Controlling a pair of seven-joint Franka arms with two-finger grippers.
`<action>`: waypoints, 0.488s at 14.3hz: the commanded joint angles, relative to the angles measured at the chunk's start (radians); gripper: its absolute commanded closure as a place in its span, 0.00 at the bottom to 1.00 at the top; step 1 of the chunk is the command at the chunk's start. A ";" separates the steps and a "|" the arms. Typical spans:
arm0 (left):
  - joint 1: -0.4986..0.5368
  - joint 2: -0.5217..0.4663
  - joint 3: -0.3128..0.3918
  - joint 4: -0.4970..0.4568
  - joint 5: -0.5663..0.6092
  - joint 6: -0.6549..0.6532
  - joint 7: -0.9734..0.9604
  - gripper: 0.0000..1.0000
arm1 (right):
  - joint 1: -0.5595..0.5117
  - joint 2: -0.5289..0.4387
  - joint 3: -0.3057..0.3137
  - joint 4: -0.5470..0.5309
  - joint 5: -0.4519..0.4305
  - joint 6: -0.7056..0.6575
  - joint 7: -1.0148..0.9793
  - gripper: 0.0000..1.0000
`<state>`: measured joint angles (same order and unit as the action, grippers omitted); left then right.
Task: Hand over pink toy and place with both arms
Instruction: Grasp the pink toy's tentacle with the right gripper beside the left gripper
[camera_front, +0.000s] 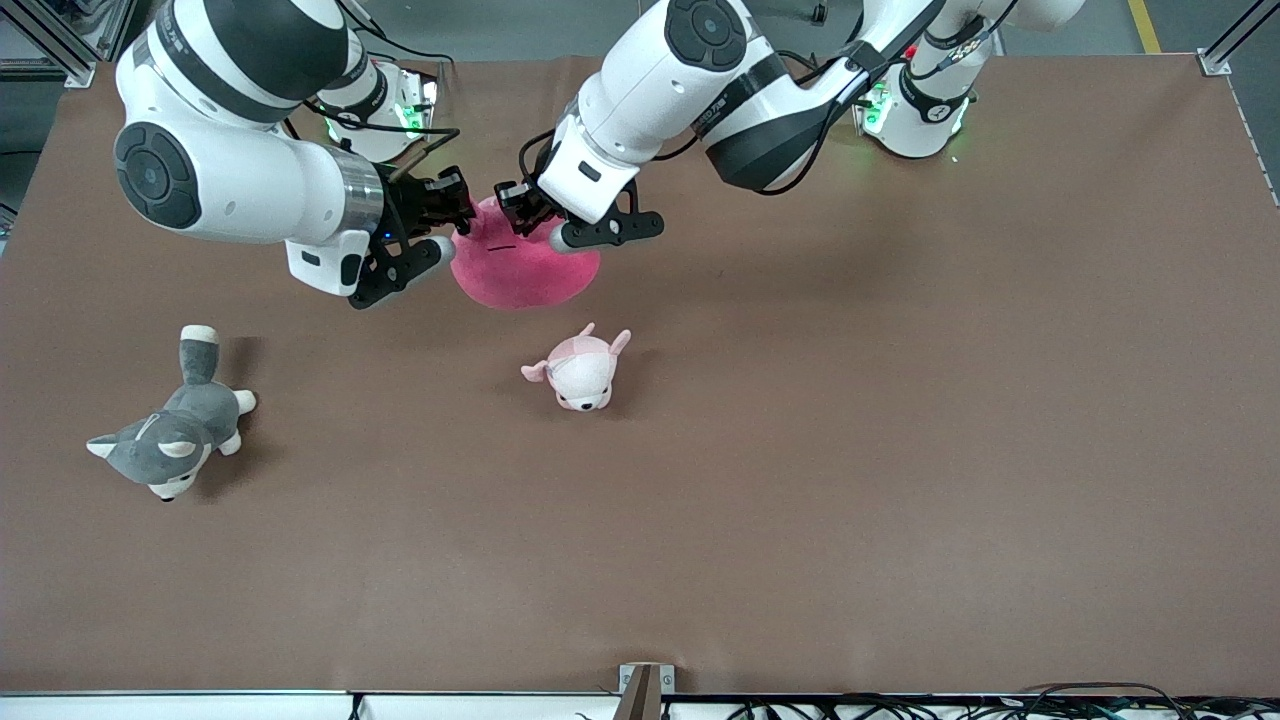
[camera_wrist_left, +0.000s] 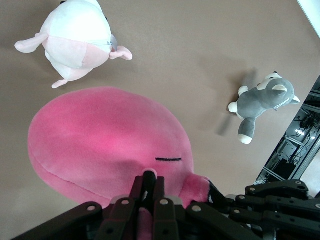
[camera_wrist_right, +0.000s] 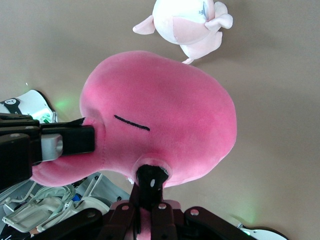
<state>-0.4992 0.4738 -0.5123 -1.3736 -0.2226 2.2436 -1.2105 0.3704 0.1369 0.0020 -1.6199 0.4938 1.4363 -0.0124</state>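
1. We see the pink toy (camera_front: 520, 268) held up over the table (camera_front: 900, 450), above a spot farther from the front camera than the pale pink-and-white plush animal (camera_front: 580, 372); both arms grip it at once.
2. The left gripper (camera_front: 522, 212) is clenched on a nub of the pink toy, on the side toward the left arm's base.
3. The right gripper (camera_front: 455, 215) is clenched on another nub of the pink toy, just beside the stitched face line (camera_wrist_right: 131, 123).
4. We judge the handover is at its shared-grip point: one gripper should let go only once the other's pinch is firm, without either arm tugging the plush.
5. The grey husky plush (camera_front: 170, 438) lies well apart from the pink toy, toward the right arm's end.
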 joint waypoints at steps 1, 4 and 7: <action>0.001 0.003 0.005 0.021 0.012 0.007 0.000 0.00 | 0.008 -0.025 -0.007 -0.011 -0.007 -0.007 0.014 1.00; 0.016 -0.009 0.008 0.021 0.017 0.007 0.000 0.00 | 0.010 -0.023 -0.007 -0.009 -0.009 -0.008 0.014 1.00; 0.086 -0.061 0.006 0.013 0.074 -0.012 0.006 0.00 | -0.005 -0.025 -0.014 0.000 -0.014 -0.014 0.003 1.00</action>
<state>-0.4612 0.4641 -0.5055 -1.3502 -0.1905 2.2514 -1.2084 0.3703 0.1350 -0.0013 -1.6176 0.4896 1.4345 -0.0122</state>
